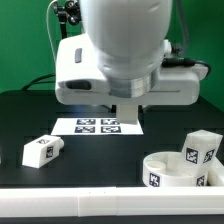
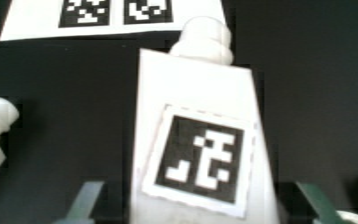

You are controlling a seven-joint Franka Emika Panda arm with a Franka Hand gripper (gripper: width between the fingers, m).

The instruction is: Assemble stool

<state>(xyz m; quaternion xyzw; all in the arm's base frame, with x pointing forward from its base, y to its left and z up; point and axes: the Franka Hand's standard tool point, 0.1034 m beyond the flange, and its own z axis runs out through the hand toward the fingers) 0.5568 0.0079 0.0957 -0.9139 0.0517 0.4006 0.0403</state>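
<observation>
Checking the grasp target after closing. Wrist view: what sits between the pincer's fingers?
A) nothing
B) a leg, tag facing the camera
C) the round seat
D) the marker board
B: in the wrist view a white leg, its tag toward the camera, lies between the fingers of the pincer. The dark table shows on each side, and the marker board lies beyond the leg.

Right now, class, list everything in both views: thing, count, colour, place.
seat: one, white, round, exterior view's right.
seat leg: one, white, tagged, in or behind the seat, unclear.
left leg: one, white, lying at exterior view's left.
middle leg: one, white, lying between the fingers, wrist view.
marker board: one, white, black tags, table centre.
table: one, black.
arm: one, white, above the marker board.
gripper: one, dark fingers, closed on the middle leg.
</observation>
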